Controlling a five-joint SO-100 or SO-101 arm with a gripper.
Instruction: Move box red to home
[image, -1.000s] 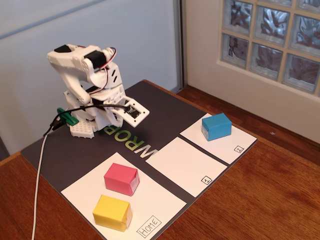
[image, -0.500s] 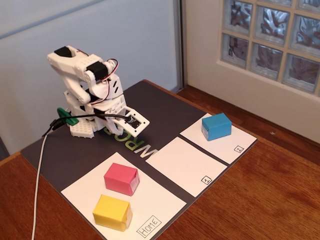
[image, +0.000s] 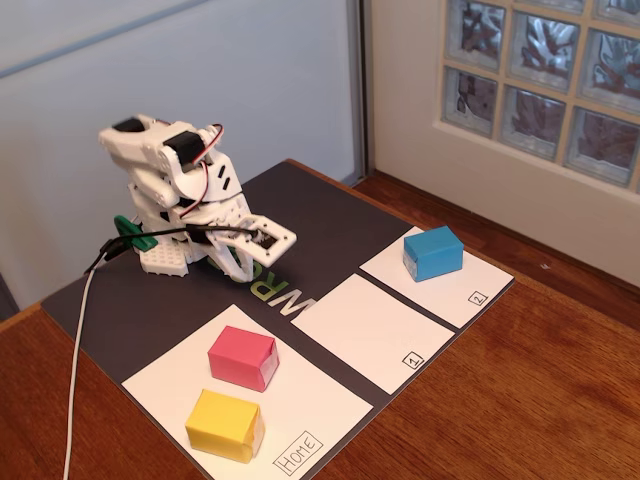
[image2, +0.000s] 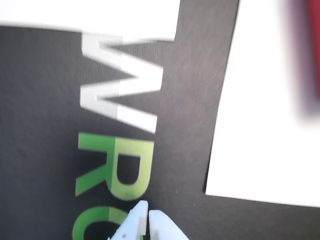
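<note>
Three small paper cuboid boxes sit on the desk: the box red and a yellow box together on home, the largest of three flat white paper panels, at near left, and a blue box on the far-right panel. The white plastic tool, fingertips nearly touching, holds nothing above the dark mat.

We see matt paper box red on home | matt dark mat | glossy wood table
</note>
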